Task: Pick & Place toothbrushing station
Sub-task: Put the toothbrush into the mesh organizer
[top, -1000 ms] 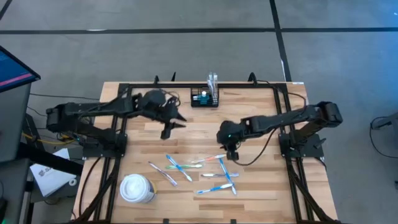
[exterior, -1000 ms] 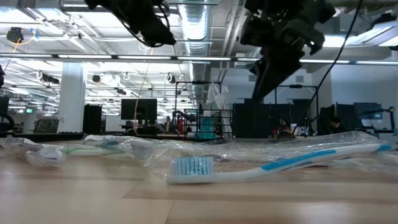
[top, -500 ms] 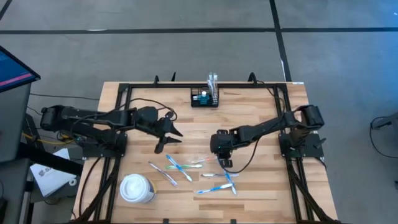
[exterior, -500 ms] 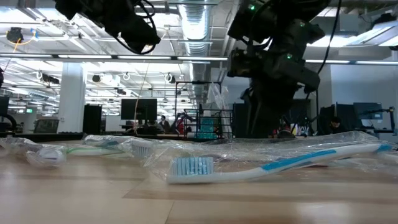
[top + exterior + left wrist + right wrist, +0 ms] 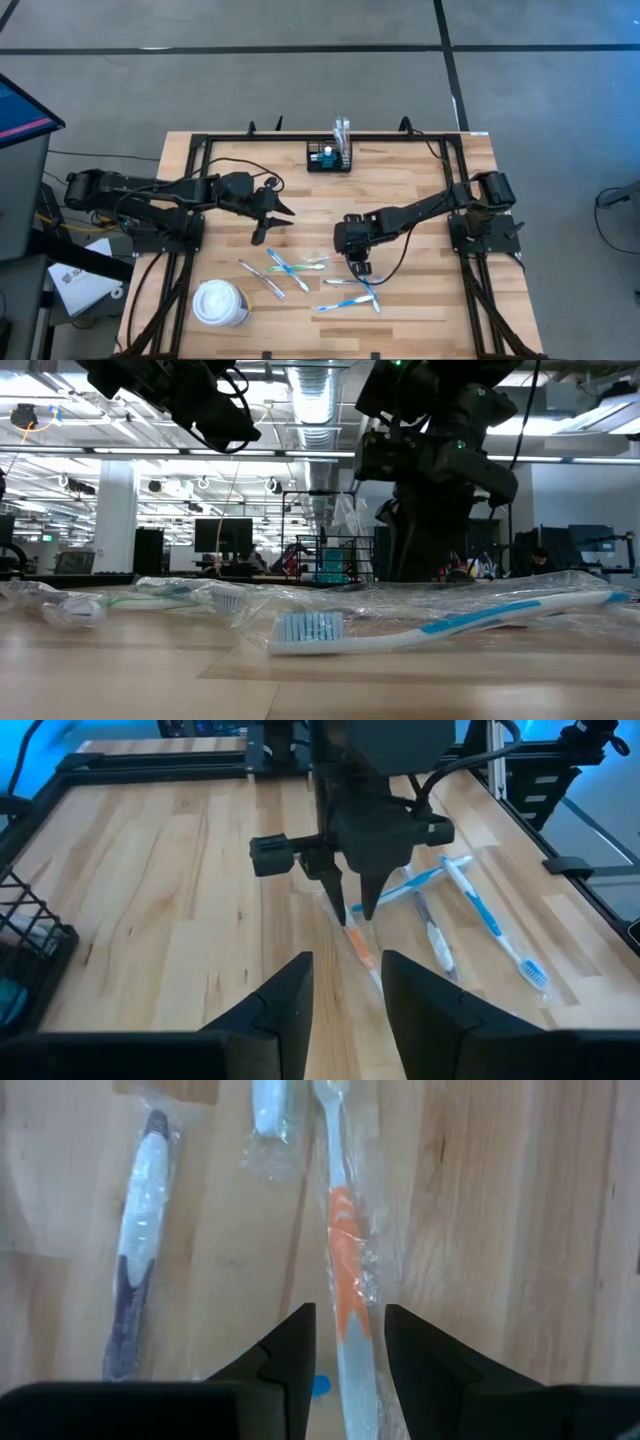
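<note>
Orange-handled toothbrush (image 5: pixel 345 1295) lies between my right gripper's (image 5: pixel 357 262) parted fingers; wrapped toothbrushes (image 5: pixel 290 268) crowd the surface (image 5: pixel 420 190). Mesh organiser (image 5: pixel 329 158) sits at twelve o'clock. Left gripper (image 5: pixel 272 222) hovers, fingers apart.

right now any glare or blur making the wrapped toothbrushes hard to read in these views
Low view: ceiling lights glint off the plastic wrap around the blue toothbrush; the arms are dark silhouettes. Right wrist view: orange toothbrush sharp, wrap crinkles shine slightly. High view: even light.
</note>
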